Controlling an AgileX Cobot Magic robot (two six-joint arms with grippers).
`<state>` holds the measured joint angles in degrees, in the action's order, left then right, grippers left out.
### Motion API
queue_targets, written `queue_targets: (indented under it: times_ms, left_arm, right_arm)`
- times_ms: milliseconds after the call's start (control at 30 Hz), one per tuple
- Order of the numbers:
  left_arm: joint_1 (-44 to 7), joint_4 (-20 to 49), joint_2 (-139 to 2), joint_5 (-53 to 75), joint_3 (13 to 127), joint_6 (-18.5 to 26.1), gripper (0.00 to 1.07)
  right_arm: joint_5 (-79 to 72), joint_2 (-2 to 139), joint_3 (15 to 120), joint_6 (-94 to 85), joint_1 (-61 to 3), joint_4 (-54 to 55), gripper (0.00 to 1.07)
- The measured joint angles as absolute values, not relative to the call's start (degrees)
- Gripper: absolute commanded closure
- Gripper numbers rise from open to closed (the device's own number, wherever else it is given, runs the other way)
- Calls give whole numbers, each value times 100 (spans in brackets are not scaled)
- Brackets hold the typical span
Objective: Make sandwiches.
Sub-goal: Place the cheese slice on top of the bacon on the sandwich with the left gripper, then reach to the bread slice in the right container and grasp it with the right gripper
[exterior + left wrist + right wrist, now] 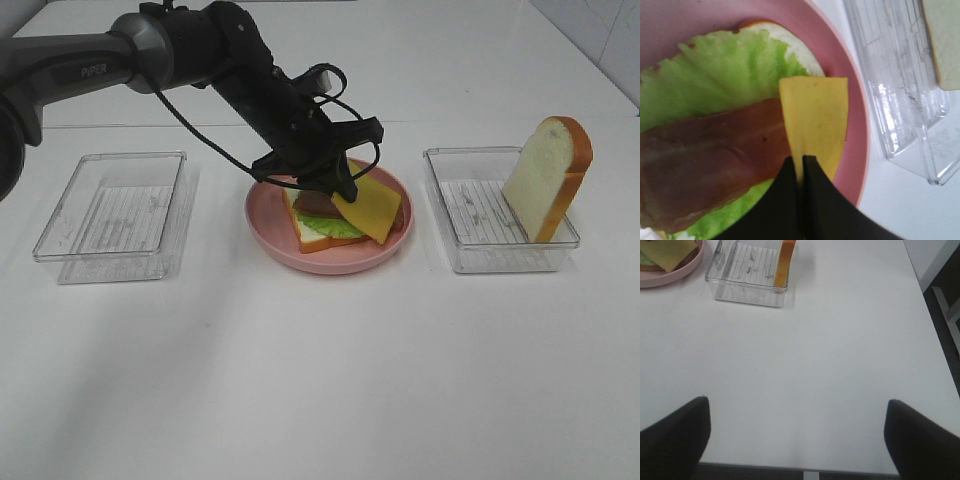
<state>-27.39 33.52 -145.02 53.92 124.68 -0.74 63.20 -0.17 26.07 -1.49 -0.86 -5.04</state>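
A pink plate (330, 262) at mid-table holds a sandwich in the making: a bread slice (312, 240), green lettuce (330, 227) and a brown bacon strip (315, 203). My left gripper (345, 190) reaches over it from the back left, shut on one edge of the yellow cheese square (370, 210). The cheese hangs tilted over the plate's right side. In the left wrist view the closed fingertips (801, 165) pinch the cheese (815, 120) beside the bacon (710, 160) and lettuce (720, 75). My right gripper (797, 435) stands open over bare table, holding nothing.
A clear tray (470, 255) right of the plate holds a second bread slice (545, 178) leaning upright against its right wall. Another clear tray (110, 205) stands left of the plate. The table's right edge (935, 315) shows in the right wrist view.
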Motion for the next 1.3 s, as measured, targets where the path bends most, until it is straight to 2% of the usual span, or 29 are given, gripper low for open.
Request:
queue_targets:
  times_ms: [267,500,533,567,600,633,700,733,767,800,867,1100,1300]
  left_arm:
    - [-2739,2630,-14502,5420,12468,-464,107]
    - [-2750,2561,-14502,5403,12468,-498,104]
    - [-2750,2561,-14502,5403,12468,-504,95]
    - [-2750,2561,-14502,5403,12468,-504,95]
    - [-2750,2550,-14502,5397,12468,-516,86]
    - [-2750,2550,-14502,5397,12468,-516,86]
    - [-2750,2544,-14502,5397,12490,-521,41]
    - [-2750,2544,-14502,5397,12490,-521,41]
    - [-2750,2544,-14502,5420,12599,-527,28]
    - [-2750,2544,-14502,5449,12685,-533,9]
    - [-2756,2538,-14502,5546,12880,-544,5]
    - [-2756,2137,-14502,5993,13642,-659,5]
    - [-2756,1192,-14502,6795,14450,-974,5]
  right_arm:
    - [6320,-17,2607,-149,-86,-504,16]
    - [6320,-17,2607,-149,-86,-504,16]
    - [6320,-17,2607,-149,-86,-504,16]
    - [6320,-17,2607,-149,-86,-504,16]
    - [6320,-17,2607,-149,-86,-504,16]
    - [6320,-17,2607,-149,-86,-504,16]
    - [6320,-17,2607,-149,-86,-504,16]
    - [6320,-17,2607,-149,-86,-504,16]
    - [6320,-17,2607,-149,-86,-504,16]
    - [6320,-17,2607,-149,-86,-504,16]
    - [6320,-17,2607,-149,-86,-504,16]
    - [6320,-17,2607,-149,-86,-504,16]
    - [6320,-17,2607,-149,-86,-504,16]
